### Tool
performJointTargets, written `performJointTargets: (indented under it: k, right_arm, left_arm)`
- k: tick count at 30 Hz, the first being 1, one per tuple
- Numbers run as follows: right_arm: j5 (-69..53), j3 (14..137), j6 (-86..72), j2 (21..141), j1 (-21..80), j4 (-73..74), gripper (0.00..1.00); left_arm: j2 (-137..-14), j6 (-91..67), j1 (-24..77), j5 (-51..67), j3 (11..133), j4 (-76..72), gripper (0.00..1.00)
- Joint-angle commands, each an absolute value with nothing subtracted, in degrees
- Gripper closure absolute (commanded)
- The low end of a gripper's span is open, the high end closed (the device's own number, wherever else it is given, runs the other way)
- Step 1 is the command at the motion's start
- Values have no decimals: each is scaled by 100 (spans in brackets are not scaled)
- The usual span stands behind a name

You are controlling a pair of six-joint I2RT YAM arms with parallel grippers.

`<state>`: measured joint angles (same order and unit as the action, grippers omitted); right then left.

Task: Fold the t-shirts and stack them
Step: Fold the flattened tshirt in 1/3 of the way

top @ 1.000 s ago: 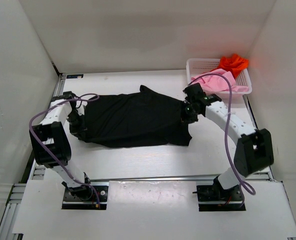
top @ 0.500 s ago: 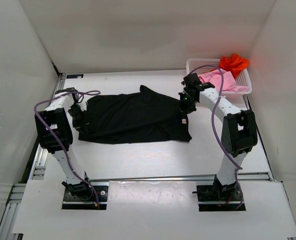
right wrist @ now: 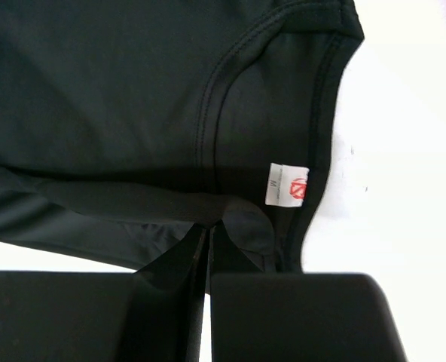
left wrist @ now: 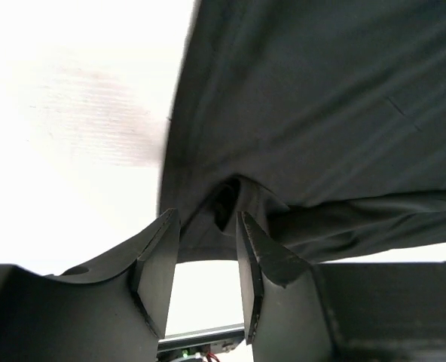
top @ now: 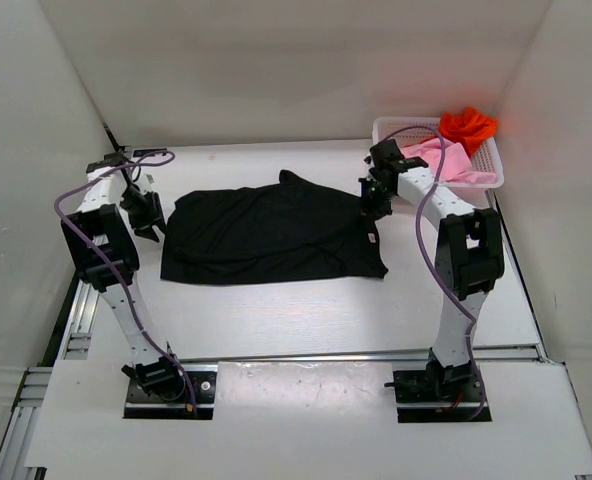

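Left gripper [left wrist: 206, 226] drew back off black t-shirt [top: 276, 235] (jaws parted).

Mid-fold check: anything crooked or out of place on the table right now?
The black t-shirt isn't a clean rectangle: a flap pokes out past its far edge, and its left hem is puckered just ahead of the open left gripper. The pink t-shirt spills over the basket's rim.

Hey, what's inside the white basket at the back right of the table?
The basket holds a light pink t-shirt, with a bright orange-red t-shirt bunched at its far rim. The basket floor under them is covered, so anything beneath cannot be seen.
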<state>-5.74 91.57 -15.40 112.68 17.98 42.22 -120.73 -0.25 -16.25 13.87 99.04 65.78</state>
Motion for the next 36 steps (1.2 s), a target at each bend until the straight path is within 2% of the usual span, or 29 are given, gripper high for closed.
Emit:
performJointTargets:
  k: [1,7,11,14,19,22,28,36]
  right_arm:
    - [-800,9553,-1529,11364,1758,4219,100]
    - [-800,9773,-1582,11487,1758,4271,100]
    - [-861,9704,-1582,11435,1758,4271,100]
    - [-922,9598,-1635,11373,1758,4271,100]
    - [-923,9475,-1635,11251,1758,4271,100]
    - [-853,9404,-1635,11189,1758,4271,100]
    - [-800,9352,-1582,11188,1758,4271,100]
    - [-800,9247,-1529,11188,1758,4271,100]
  left_arm:
    - [-12041,0,-1600,1512,10072,6565,53]
    - [-11183,0,-1320,1197,9195,6101,53]
    - [-10304,0,-469,-173,8150,5346,50]
    - [-9915,0,-19,-992,7349,4230,46]
    - [-10239,0,-18,-1055,7787,4096,45]
    - [-10371,0,-18,-985,7840,4499,48]
    - [-10135,0,-18,-729,7709,5089,48]
    - [-10309,0,-184,-369,7901,5704,44]
